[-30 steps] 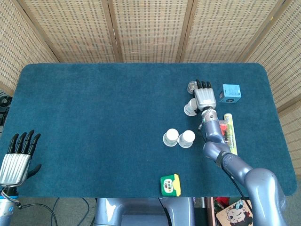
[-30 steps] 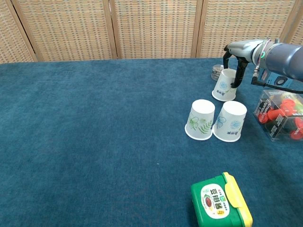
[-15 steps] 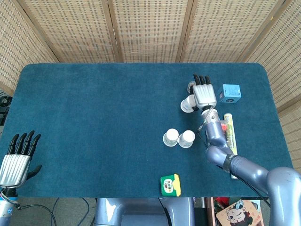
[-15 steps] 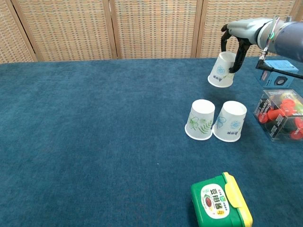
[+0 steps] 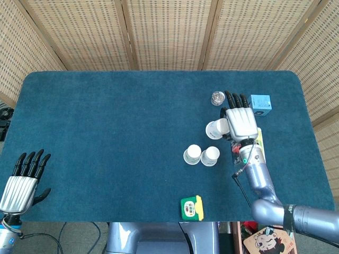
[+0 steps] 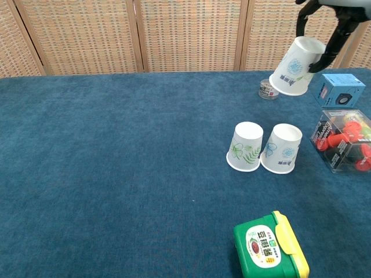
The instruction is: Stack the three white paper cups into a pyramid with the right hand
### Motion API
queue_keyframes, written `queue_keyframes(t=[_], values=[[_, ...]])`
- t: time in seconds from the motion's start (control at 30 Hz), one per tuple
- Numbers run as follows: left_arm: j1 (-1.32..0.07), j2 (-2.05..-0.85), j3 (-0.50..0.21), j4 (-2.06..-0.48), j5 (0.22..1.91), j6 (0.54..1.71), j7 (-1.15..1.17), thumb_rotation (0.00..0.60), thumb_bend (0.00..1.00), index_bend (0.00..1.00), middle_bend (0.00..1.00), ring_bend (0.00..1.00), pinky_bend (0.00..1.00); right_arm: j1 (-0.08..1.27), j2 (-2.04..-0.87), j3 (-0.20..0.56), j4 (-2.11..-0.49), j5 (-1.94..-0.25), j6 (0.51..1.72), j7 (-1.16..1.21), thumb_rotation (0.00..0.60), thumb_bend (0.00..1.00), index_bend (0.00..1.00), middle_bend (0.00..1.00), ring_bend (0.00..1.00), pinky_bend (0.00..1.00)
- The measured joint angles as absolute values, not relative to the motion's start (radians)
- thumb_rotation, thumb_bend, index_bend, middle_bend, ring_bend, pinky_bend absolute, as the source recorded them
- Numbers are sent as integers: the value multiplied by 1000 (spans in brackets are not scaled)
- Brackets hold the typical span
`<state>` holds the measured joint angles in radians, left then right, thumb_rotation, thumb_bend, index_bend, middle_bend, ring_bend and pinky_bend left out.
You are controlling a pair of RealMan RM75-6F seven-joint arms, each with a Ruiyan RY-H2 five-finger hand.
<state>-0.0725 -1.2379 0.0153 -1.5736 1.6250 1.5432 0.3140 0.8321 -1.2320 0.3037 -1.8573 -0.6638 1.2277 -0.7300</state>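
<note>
While the two base cups [image 6: 264,147] stand upturned and touching, the third cup [image 6: 297,66] hangs tilted above them.
Right hand [image 5: 241,120] grips it near its closed end, mouth down for capping; left hand [image 5: 24,177] idles, fingers spread, holding nothing.

Right robot hand [image 6: 322,23] at the top right edge, dark fingers gripping a white paper cup with a blue flower print [image 6: 297,73] — raised off the blue-carpeted table [image 6: 116,174], mouth down, tilted. Below it, two upside-down white paper cups side by side, touching: a leaf-printed one [image 6: 244,146] and a blue-printed one [image 6: 282,149]. Behind them a small round tin [image 6: 266,90]; at right a light blue box [image 6: 339,89] and a clear plastic box of red pieces [image 6: 345,141]. Near the front edge — a green and yellow container [image 6: 269,245].
</note>
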Motion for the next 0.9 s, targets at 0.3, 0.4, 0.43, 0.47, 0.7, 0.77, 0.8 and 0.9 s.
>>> queue_keyframes(t=[0.3, 0.4, 0.43, 0.47, 0.7, 0.77, 0.8, 0.9], values=[[-75, -1243, 21, -1573, 1634, 1536, 317, 600, 207, 0, 0, 0, 0, 783, -1206, 252, -1991, -719, 1324, -770, 600, 132, 512, 0, 0, 0], [-76, -1244, 23, -1574, 1639, 1535, 317, 600, 207, 0, 0, 0, 0, 791, -1235, 246, -2002, -726, 1328, -782, 600, 131, 512, 0, 0, 0], [-76, -1244, 23, -1574, 1640, 1535, 316, 600, 207, 0, 0, 0, 0, 794, -1247, 244, -2005, -730, 1330, -789, 600, 131, 512, 0, 0, 0], [-76, -1244, 24, -1574, 1640, 1535, 316, 600, 207, 0, 0, 0, 0, 799, -1263, 240, -2008, -736, 1334, -799, 600, 131, 512, 0, 0, 0], [-75, -1245, 24, -1575, 1642, 1535, 317, 600, 206, 0, 0, 0, 0, 820, -1326, 222, -2009, -751, 1355, -843, 600, 131, 512, 0, 0, 0], [-75, -1245, 25, -1576, 1646, 1536, 318, 600, 206, 0, 0, 0, 0, 823, -1342, 218, -1999, -747, 1353, -846, 600, 131, 512, 0, 0, 0], [-75, -1245, 26, -1576, 1648, 1537, 318, 600, 206, 0, 0, 0, 0, 824, -1349, 216, -1991, -745, 1351, -847, 600, 131, 512, 0, 0, 0], [-74, -1245, 25, -1576, 1649, 1538, 318, 600, 207, 0, 0, 0, 0, 825, -1371, 212, -1958, -730, 1344, -846, 600, 131, 512, 0, 0, 0]])
